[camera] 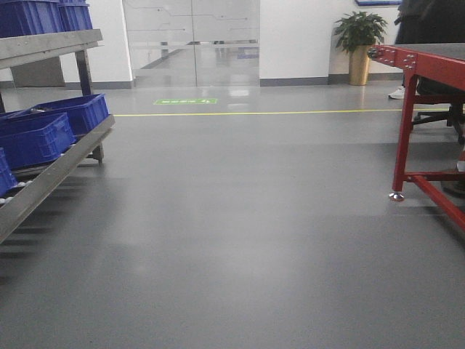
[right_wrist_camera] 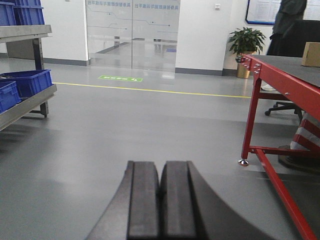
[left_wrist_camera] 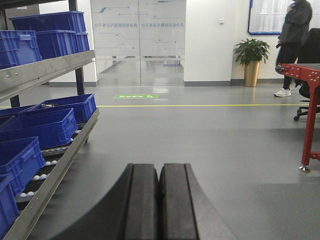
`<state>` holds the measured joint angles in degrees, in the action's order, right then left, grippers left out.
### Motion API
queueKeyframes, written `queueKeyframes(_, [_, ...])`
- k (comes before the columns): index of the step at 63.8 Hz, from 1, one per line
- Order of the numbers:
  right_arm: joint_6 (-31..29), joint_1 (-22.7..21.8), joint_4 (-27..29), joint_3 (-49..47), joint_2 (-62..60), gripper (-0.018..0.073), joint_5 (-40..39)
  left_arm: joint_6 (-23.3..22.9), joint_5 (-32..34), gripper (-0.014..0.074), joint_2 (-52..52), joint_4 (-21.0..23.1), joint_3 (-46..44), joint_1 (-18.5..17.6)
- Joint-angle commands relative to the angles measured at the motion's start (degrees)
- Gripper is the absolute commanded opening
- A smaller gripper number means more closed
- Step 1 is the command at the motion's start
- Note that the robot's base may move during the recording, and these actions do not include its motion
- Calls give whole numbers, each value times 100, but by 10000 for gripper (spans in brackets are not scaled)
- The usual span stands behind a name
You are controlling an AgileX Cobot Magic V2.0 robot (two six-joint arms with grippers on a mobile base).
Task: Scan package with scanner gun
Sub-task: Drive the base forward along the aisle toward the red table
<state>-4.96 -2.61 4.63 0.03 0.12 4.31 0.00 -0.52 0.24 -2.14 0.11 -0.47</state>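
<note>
Note left claw [left_wrist_camera: 160,167] and right claw [right_wrist_camera: 160,165] pressed together, pinching nothing. Locate tan cardboard box [right_wrist_camera: 311,54] on red table [right_wrist_camera: 280,82], well ahead-right of right claw; cannot confirm as package.

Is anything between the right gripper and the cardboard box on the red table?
Nothing visible but bare floor and the red table's near edge. The cardboard box stands further back on it, right of the shut right gripper.
</note>
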Motion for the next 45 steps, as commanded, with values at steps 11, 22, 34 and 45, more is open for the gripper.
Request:
queueKeyframes(11, [16,-21,15,-3,-12,-168,-93,0,118,-111,-24,26,-11,14])
queueKeyframes(22, [16,-21,15,-3,-12,-168,-93,0,118,-111,-24,26,-11,14])
queueKeyframes(34, [16,-21,15,-3,-12,-168,-93,0,118,-111,-24,26,-11,14])
queueKeyframes(45, [16,-21,15,-3,-12,-168,-93,0,118,-111,-24,26,-11,14])
